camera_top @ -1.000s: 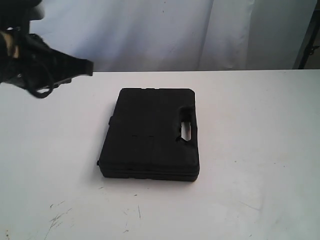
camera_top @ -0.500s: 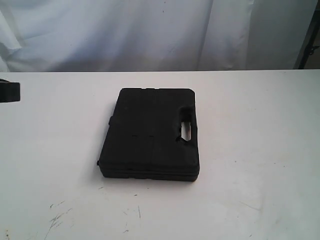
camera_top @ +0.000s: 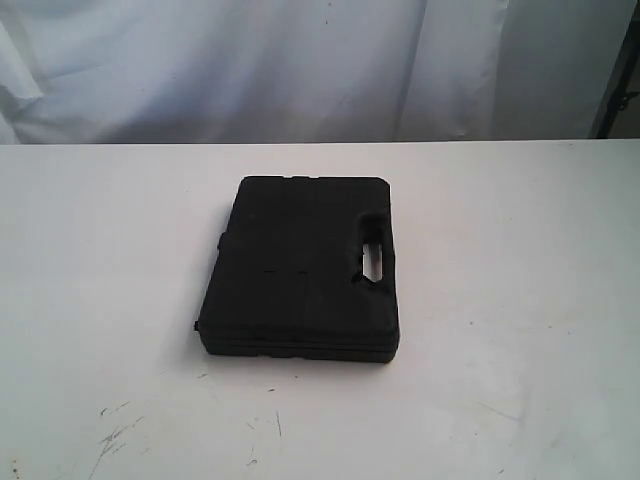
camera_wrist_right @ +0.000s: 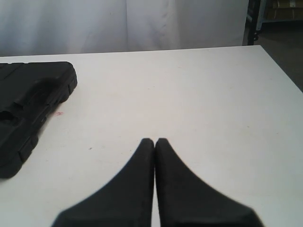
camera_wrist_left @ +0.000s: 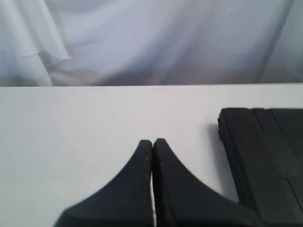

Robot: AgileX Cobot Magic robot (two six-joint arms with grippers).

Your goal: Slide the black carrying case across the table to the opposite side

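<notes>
Surface: white table (camera_top: 520,250), plain and wide.
Load: one black case (camera_top: 300,270), lying flat near the middle, handle slot toward the right in the exterior view.
Marks: dark scuffs (camera_top: 115,435) at the near left; small pink spot (camera_wrist_right: 58,113) just beside the case.

A white, softly creased curtain (camera_top: 300,70) was hung across the whole background, a dark metal post (camera_wrist_right: 252,23) was seen standing at its right end, and a patch of dim grey floor (camera_wrist_right: 284,52) was shown beside that post.
</notes>
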